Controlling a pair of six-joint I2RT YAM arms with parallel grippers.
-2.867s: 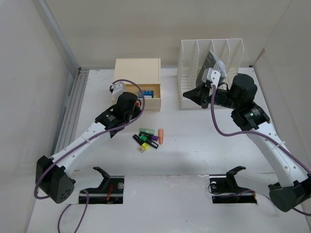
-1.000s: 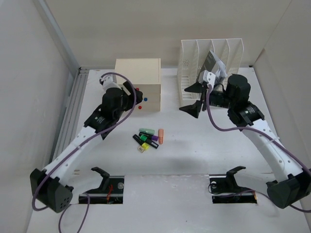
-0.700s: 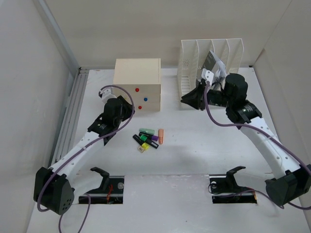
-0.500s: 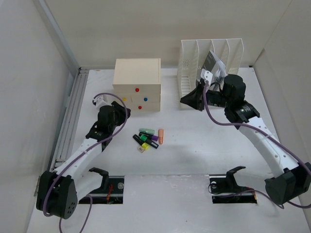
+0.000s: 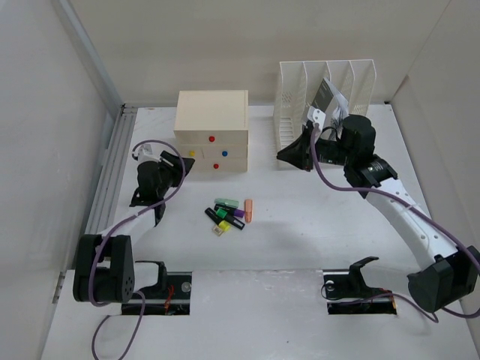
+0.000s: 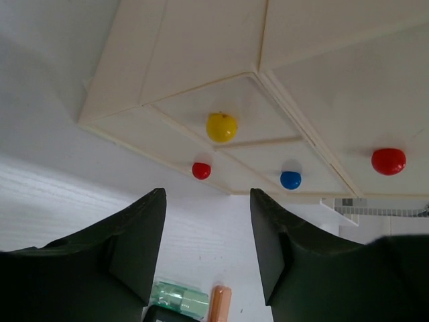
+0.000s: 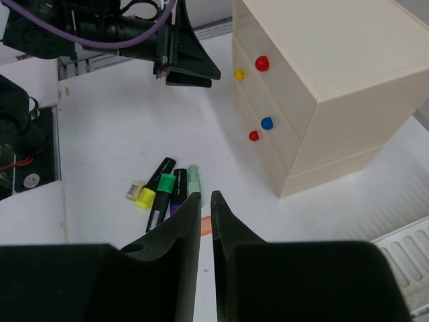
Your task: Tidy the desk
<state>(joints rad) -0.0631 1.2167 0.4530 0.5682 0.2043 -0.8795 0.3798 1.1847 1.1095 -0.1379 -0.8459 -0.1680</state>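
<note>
The white desk [image 5: 337, 225] holds a loose cluster of highlighters [image 5: 227, 214] at its middle, in black, green, yellow, purple and orange. My left gripper [image 5: 182, 166] hovers left of the beige drawer box [image 5: 211, 112], open and empty. In the left wrist view it [image 6: 208, 194] faces the box's closed drawers with yellow, red and blue knobs. My right gripper [image 5: 291, 155] hangs in front of the white file rack [image 5: 330, 79], shut with nothing between its fingers. In the right wrist view it [image 7: 205, 196] points down at the highlighters [image 7: 164, 191].
A dark booklet and papers [image 5: 328, 94] stand in the rack. An aluminium rail [image 5: 112, 172] runs along the desk's left side. Two rectangular cutouts [image 5: 157, 296] [image 5: 358, 296] lie at the near edge. A small eraser [image 7: 134, 190] lies beside the highlighters.
The drawer that stood open earlier is closed. My left gripper has drawn back left and nearer from the box. My right gripper has gone from wide open to shut.
</note>
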